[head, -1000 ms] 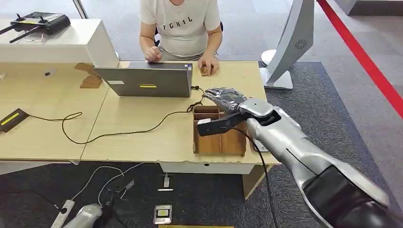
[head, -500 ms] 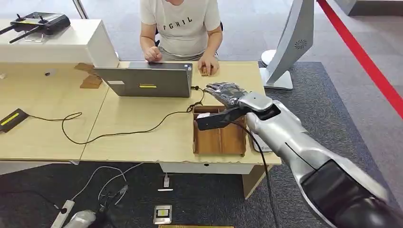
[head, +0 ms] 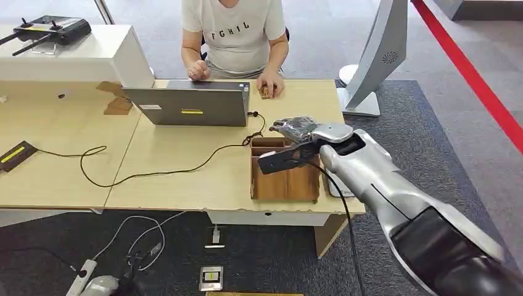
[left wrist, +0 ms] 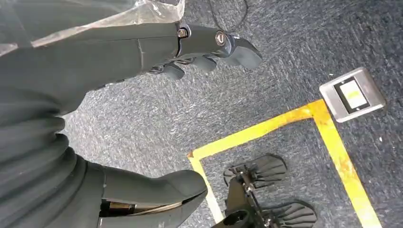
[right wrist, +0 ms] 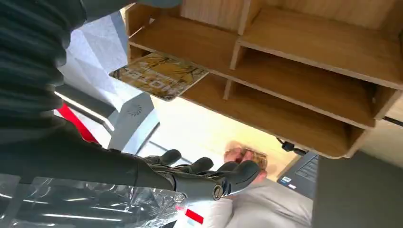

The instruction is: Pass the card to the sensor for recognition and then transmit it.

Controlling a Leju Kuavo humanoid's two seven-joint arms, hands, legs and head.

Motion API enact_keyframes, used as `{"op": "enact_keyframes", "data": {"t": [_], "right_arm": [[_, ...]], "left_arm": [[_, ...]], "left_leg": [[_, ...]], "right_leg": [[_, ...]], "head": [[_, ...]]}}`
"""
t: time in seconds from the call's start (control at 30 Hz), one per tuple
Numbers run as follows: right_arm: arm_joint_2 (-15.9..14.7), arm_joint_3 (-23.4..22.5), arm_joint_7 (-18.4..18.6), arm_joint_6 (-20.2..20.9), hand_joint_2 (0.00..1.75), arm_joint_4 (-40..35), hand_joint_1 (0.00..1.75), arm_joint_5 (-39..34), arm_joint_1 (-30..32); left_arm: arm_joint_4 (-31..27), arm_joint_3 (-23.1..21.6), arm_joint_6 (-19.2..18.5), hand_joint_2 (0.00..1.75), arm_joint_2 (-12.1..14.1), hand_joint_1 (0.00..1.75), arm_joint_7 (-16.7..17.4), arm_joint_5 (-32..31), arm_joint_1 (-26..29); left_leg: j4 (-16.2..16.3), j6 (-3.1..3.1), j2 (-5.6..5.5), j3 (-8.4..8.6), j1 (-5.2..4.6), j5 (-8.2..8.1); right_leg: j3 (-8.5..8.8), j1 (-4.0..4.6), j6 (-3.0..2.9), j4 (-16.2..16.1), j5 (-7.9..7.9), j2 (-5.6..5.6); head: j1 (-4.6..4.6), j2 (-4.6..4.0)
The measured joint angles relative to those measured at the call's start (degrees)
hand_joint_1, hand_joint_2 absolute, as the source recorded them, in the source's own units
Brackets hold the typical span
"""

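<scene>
A yellow-brown patterned card (right wrist: 159, 75) juts out from the edge of a wooden organizer box (right wrist: 304, 61), which stands on the desk's right end (head: 285, 182). My right hand (head: 297, 129) hovers over the far side of that box, fingers (right wrist: 209, 175) spread and holding nothing; they are apart from the card. In the right wrist view the card lies between the hand's upper part and those fingers. My left hand (left wrist: 142, 109) hangs low over the carpet with nothing in it, and it also appears at the bottom edge of the head view (head: 98, 286).
A person sits behind the desk at a grey laptop (head: 190, 106), one hand (head: 269, 85) resting on a small brown object. A flat black device (head: 16, 155) with a cable lies far left. A white stand (head: 376, 58) rises on the right. Cables and a floor socket (head: 211, 277) lie below.
My right hand has sunk a little closer to the wooden box after a slight rise. The left hand has drifted toward the bottom left of the head view.
</scene>
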Motion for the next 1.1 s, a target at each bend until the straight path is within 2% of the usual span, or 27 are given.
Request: {"op": "enact_keyframes", "data": {"t": [0.57,0.9,1.1], "right_arm": [[-1.33,-1.42,1.53,-0.35,1.75,0.02,0.0,0.99,-2.52],[0.46,-1.46,-0.22,-0.02,1.75,0.59,0.0,2.4,-2.89],[1.27,-1.46,-0.68,2.4,1.75,0.81,0.0,3.26,-2.9]], "left_arm": [[0.0,-0.02,0.09,1.75,0.39,0.0,0.55,-0.41,-0.61],[0.0,1.12,-0.76,1.75,1.68,0.0,0.85,2.03,-0.13],[0.0,1.4,-1.07,1.75,2.1,0.0,0.92,3.17,0.01]], "left_leg": [[0.0,0.0,0.01,0.0,0.0,0.0],[-0.01,0.0,0.0,-0.01,0.01,0.0],[0.0,0.0,0.0,0.0,0.01,0.0]], "right_leg": [[0.0,0.0,-0.01,0.0,0.01,0.0],[0.01,0.02,-0.01,0.01,0.01,0.0],[0.01,0.01,-0.01,0.01,0.01,0.0]], "head": [[0.0,0.0],[0.0,0.0],[0.0,0.0]]}}
